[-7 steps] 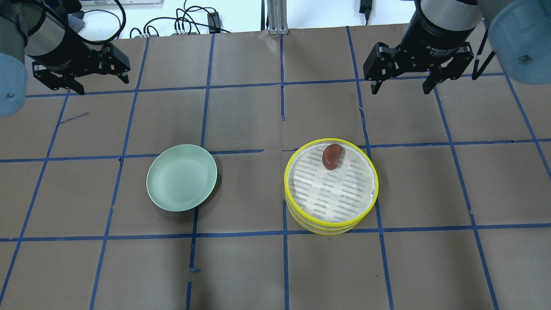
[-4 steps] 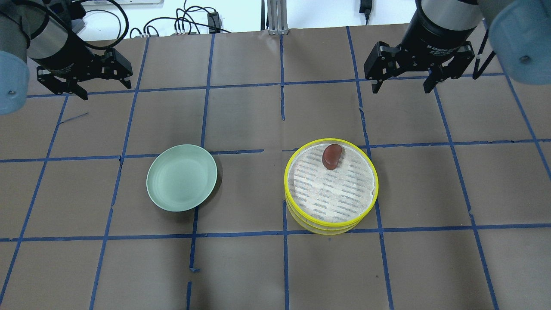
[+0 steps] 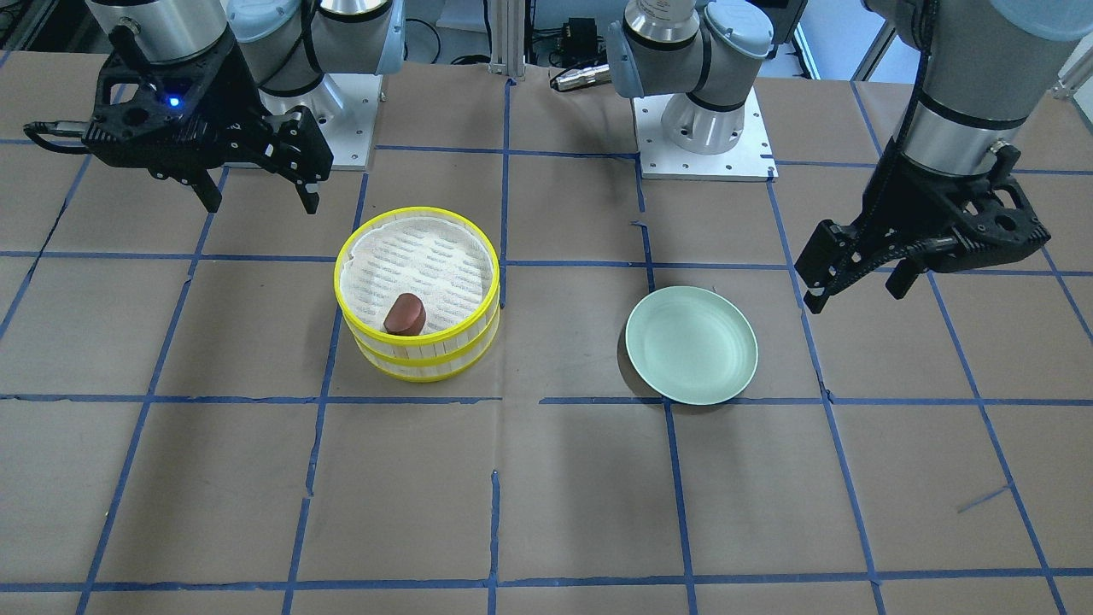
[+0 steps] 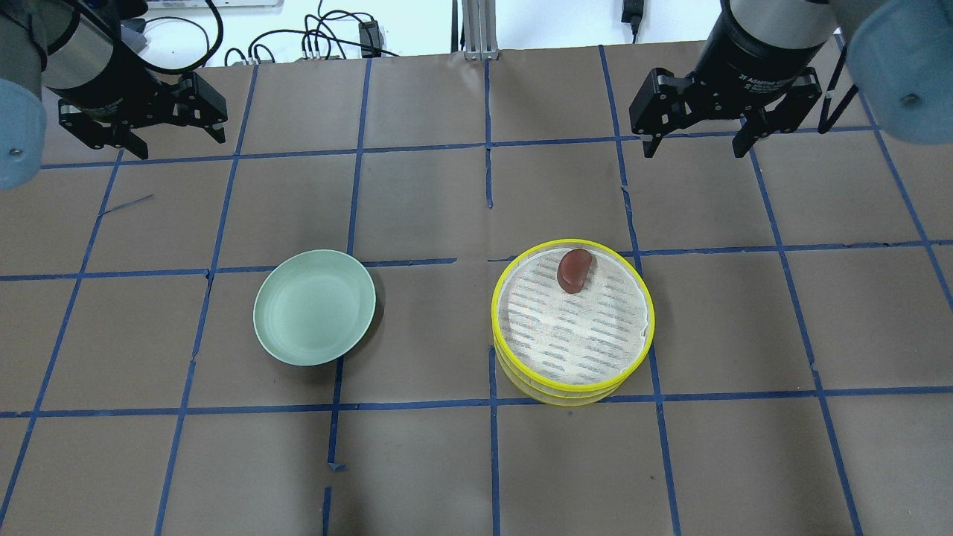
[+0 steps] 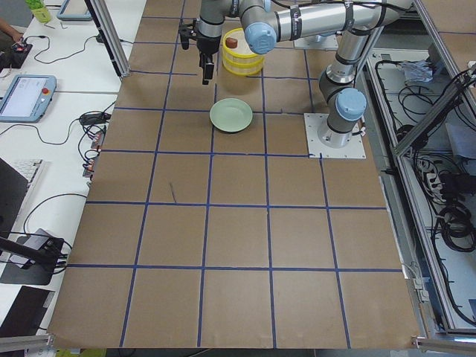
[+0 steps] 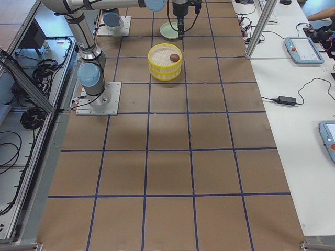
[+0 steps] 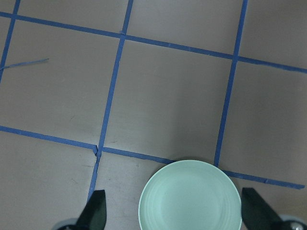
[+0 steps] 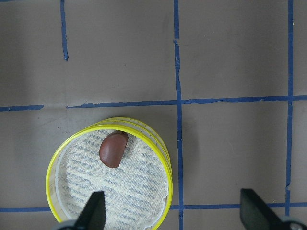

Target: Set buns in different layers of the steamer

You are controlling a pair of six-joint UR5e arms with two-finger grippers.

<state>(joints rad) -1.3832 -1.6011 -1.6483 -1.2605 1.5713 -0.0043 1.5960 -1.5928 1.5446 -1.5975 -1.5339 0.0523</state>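
Observation:
The two steamer layers [image 4: 573, 385] are stacked on the table's right half, yellow rims one above the other. The reddish-brown bun [image 4: 574, 270] lies on the top layer's white floor near its far rim. It also shows in the front view [image 3: 405, 314] and the right wrist view [image 8: 113, 149]. The translucent white bun shows in no view. My right gripper [image 4: 693, 152] hangs open and empty above the table, beyond the steamer. My left gripper [image 4: 180, 144] hangs open and empty at the far left, beyond the plate.
A pale green plate [image 4: 314, 307] lies empty left of centre, also in the left wrist view [image 7: 189, 197]. Blue tape lines grid the brown table cover. The arm bases [image 3: 704, 128] stand at the robot's side of the table. Cables lie past the far edge.
The left gripper has shifted slightly at the far left. The right gripper has barely moved. The bun, the steamer and the plate have not moved.

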